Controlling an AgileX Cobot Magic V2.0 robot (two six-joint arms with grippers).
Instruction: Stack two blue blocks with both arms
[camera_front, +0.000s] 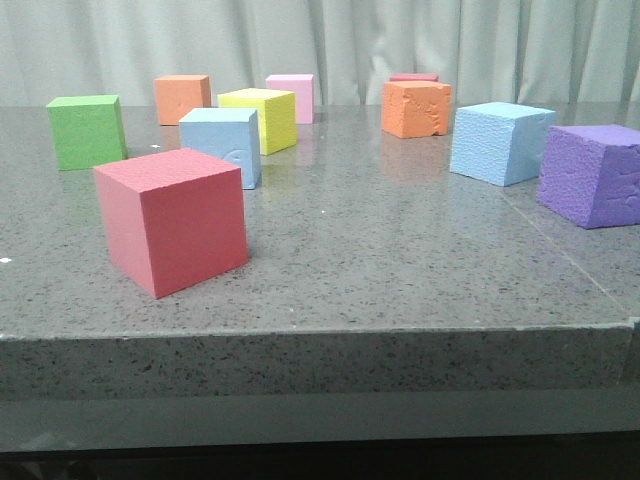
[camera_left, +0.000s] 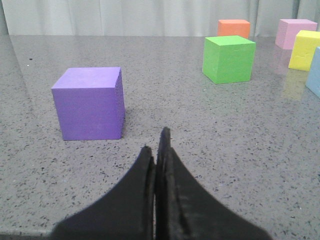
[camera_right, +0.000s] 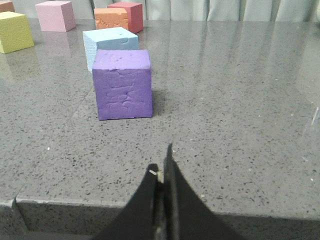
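Both your grippers are closed w/ nothing held: left gripper (camera_left: 159, 150), right gripper (camera_right: 164, 167). Front view: scuffed blue block (camera_front: 222, 143) sits center-left behind red cube (camera_front: 172, 218); other blue block (camera_front: 498, 141) right, beside purple cube (camera_front: 592, 174).

A staged lab tabletop: grey speckled stone table (camera_front: 400, 260), pale curtain backdrop (camera_front: 350, 40), scattered foam cubes (camera_front: 172, 218)

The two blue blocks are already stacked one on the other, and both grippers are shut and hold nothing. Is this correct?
Not quite: the two blue blocks are not stacked. The front view shows one blue block left of centre and the other blue block far to the right, each resting on the table. The left gripper and right gripper are indeed shut and empty.
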